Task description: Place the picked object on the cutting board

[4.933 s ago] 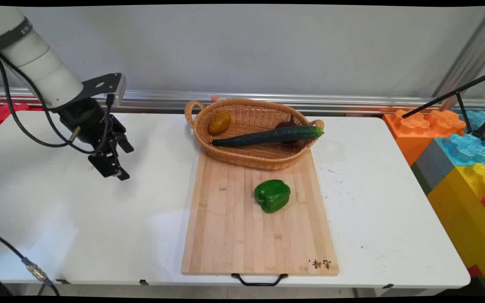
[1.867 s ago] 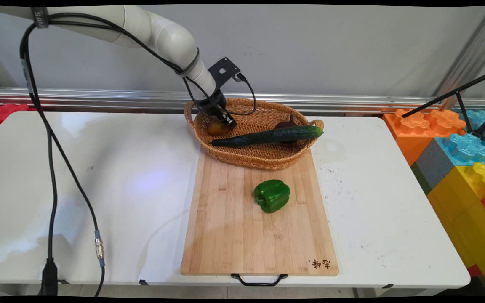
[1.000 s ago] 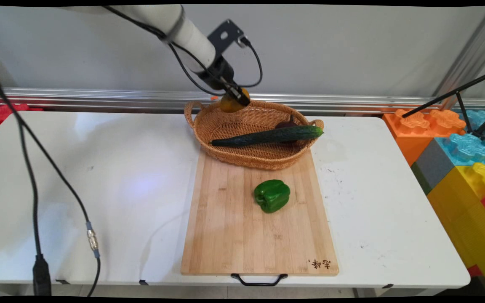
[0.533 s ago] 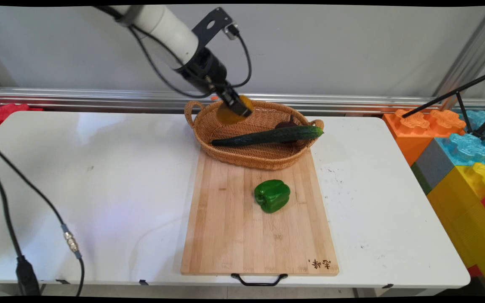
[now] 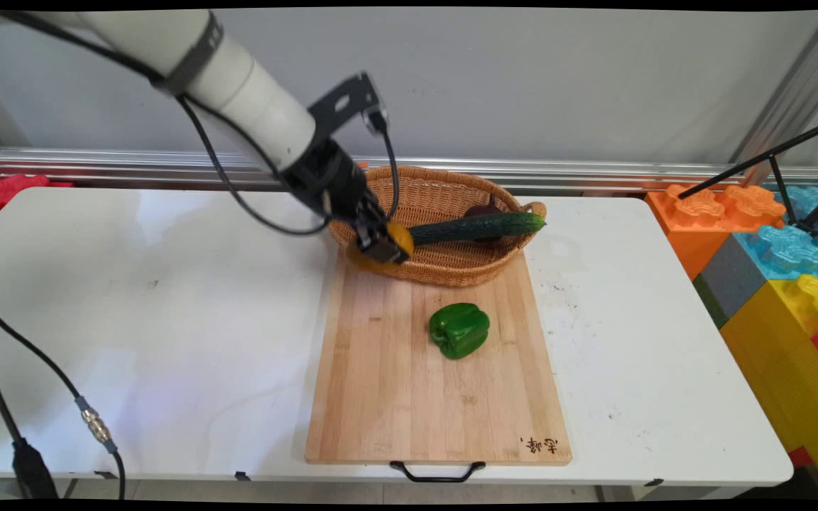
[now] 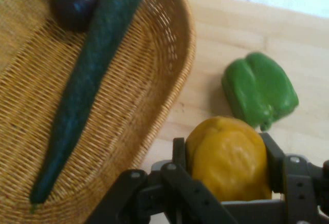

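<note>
- Gripper (image 5: 380, 248) was closed on the yellow pepper (image 6: 229, 157), held above the basket's (image 5: 451, 273) near rim, at the board's (image 5: 416, 397) far end.
- Cucumber (image 5: 476, 228) and a dark item, possibly an eggplant (image 6: 77, 3), lay in the basket.
- Green pepper (image 5: 459, 329) sat on the board.

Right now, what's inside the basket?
In the basket: a cucumber lying across it, and a dark purple vegetable behind it, partly covered. The end effector hides the basket's left part.

Your gripper (image 6: 226, 157) clamps a yellow pepper (image 6: 229, 158) over the cutting board (image 6: 231, 34). Beside it lies a green pepper (image 6: 259, 90); the basket (image 6: 149, 80) holds a cucumber (image 6: 87, 85).
</note>
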You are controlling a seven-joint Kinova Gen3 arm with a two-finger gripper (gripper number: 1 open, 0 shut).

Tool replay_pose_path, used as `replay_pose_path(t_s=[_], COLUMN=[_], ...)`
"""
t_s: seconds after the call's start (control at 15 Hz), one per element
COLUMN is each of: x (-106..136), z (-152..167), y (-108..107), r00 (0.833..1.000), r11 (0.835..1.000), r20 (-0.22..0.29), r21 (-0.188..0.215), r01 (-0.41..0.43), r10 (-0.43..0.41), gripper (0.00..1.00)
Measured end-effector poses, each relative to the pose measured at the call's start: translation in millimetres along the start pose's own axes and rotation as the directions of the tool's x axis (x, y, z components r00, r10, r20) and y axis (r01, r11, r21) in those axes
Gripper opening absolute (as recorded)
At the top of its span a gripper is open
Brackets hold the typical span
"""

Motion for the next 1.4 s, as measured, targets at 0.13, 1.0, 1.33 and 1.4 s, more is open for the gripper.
replay_pose_path(t_s=[0.13, 1.0, 1.33, 1.4], x=[-9, -41, -42, -41], z=[19, 96, 113, 116], y=[6, 15, 17, 17], r00=[0.999, 0.979, 0.977, 0.977], r11=[1.000, 0.988, 0.984, 0.984], r20=[0.032, 0.132, 0.121, 0.116], r21=[-0.008, -0.021, -0.029, -0.033], r01=[-0.030, -0.155, -0.175, -0.178], r10=[0.030, 0.157, 0.177, 0.180], gripper=[0.00, 0.00, 0.00, 1.00])
